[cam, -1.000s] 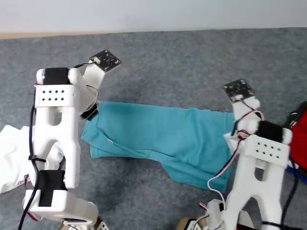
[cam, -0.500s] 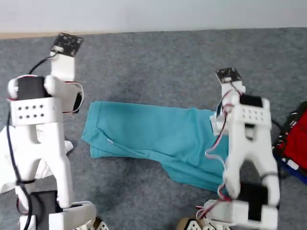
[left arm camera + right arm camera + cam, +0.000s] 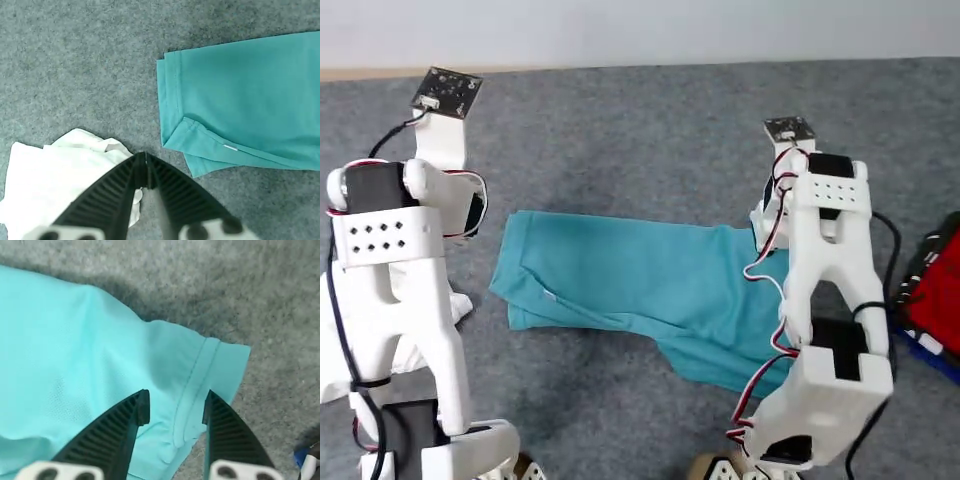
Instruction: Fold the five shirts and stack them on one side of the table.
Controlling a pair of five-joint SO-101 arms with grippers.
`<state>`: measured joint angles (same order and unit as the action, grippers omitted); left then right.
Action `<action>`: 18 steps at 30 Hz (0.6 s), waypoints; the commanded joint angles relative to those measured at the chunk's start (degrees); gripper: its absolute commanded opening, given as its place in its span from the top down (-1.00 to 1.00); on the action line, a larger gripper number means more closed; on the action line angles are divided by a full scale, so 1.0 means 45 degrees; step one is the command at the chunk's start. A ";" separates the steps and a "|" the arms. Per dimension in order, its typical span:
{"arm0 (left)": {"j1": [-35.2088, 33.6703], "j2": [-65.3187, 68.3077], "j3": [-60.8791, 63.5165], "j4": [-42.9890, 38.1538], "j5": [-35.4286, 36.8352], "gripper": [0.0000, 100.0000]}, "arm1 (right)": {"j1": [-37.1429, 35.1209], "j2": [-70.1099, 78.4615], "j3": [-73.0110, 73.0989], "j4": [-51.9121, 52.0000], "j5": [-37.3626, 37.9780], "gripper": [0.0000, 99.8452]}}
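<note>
Teal shirt lies partly folded across mid-table, with bare grey surface along its far edge and a white shirt just beside its left end. Left gripper pinched closed on nothing, tip above the white shirt's edge; right gripper partly open, empty, above the teal shirt's hemmed right end. High view adds red cloth at the table's right edge; left wrist view gives the layered hems.

Hovered with black ribbed jaws closed over the edge of a crumpled white fabric shirt; looked down on a folded teal fabric shirt lying apart on the grey felt worktop.
</note>
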<state>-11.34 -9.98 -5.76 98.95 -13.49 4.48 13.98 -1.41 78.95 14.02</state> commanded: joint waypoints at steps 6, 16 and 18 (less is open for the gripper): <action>-0.0020 -0.0449 -0.0420 0.0332 0.0059 0.99 | -0.0010 -0.0186 -0.0645 0.0147 -0.0078 0.61; 0.0000 -0.0449 0.0147 0.0313 -0.0840 0.99 | 0.0694 0.0381 -0.0645 0.0264 -0.0449 0.49; 0.0000 -0.0449 0.0205 0.0313 -0.0879 0.99 | 0.0576 0.0674 -0.0645 0.0225 -0.0488 0.50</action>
<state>-11.34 -9.98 -4.62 99.03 -16.48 7.12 16.62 -1.76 79.82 12.53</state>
